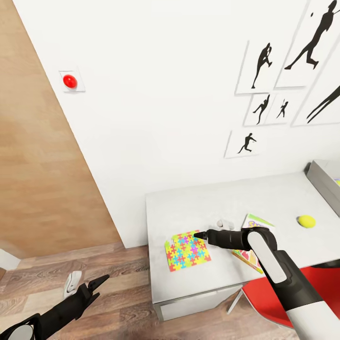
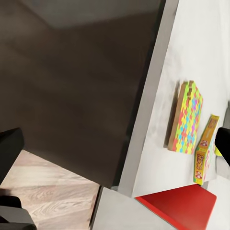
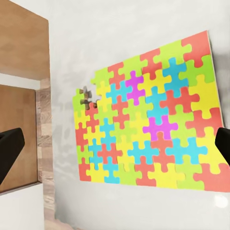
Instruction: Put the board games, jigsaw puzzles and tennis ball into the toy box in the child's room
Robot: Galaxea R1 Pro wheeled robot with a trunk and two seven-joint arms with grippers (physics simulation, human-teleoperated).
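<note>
Head view: nearest is the left gripper, low over the wood-plank floor on the near-left side of the table, fingers parted, nothing between them. Right gripper sits over the table's front part, tips right at the far edge of the jigsaw puzzle. In the right wrist view the puzzle lies flat straight ahead between two widely spread black fingertips (released, gripping nothing); whether they touch the slab can't be told.

Puzzle is a thin square slab of interlocking yellow, pink, blue, green, orange and red pieces with jagged edges, near the table's front-left corner. What the print on the board game says can't be told for sure.

Board game is a flat, colourfully printed box, just beside the puzzle on its right, partly hidden behind the right arm. The left wrist view shows the two side by side, apart.

Further along the smooth light-grey table top: the tennis ball, small, yellow-green. Beyond it, at the table's far right end, the grey sloping wall of the toy box.

Red chair seat tucked by the table's front edge.
</note>
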